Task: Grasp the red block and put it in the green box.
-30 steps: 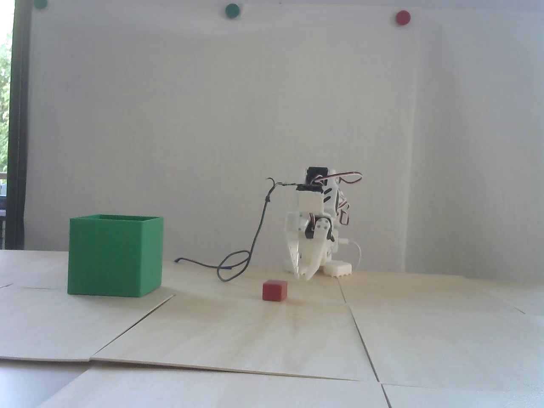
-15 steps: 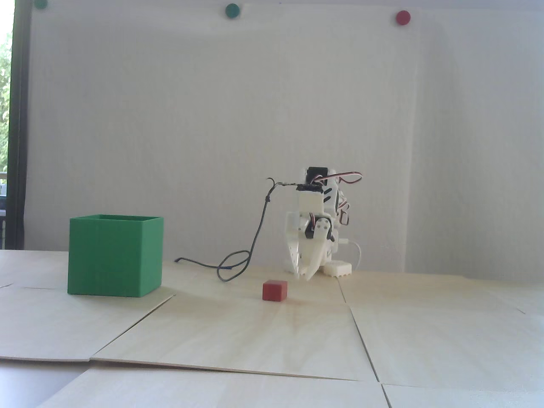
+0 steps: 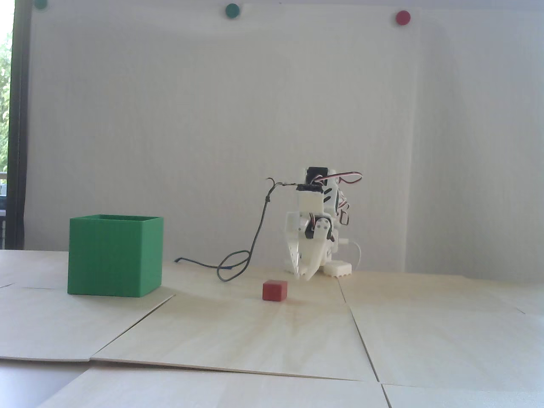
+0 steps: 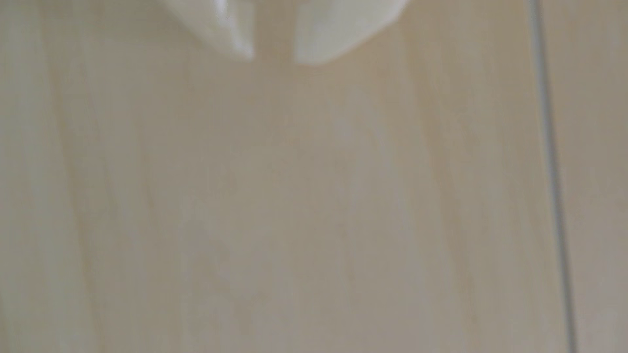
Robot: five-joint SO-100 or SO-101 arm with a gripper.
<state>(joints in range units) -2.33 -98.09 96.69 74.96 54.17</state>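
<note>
In the fixed view the small red block rests on the pale wooden table, just in front and to the left of my gripper. The white arm is folded low at the back, its gripper pointing down with the tips just above the table. The jaws stand almost together, only a thin slit between them, and hold nothing. The big green box stands open-topped at the left, well apart from the block. The wrist view shows only my blurred gripper over bare wood; block and box are out of that view.
A dark cable loops on the table between the box and the arm. Table panels meet at seams. Round green dots and a red dot sit high on the white wall.
</note>
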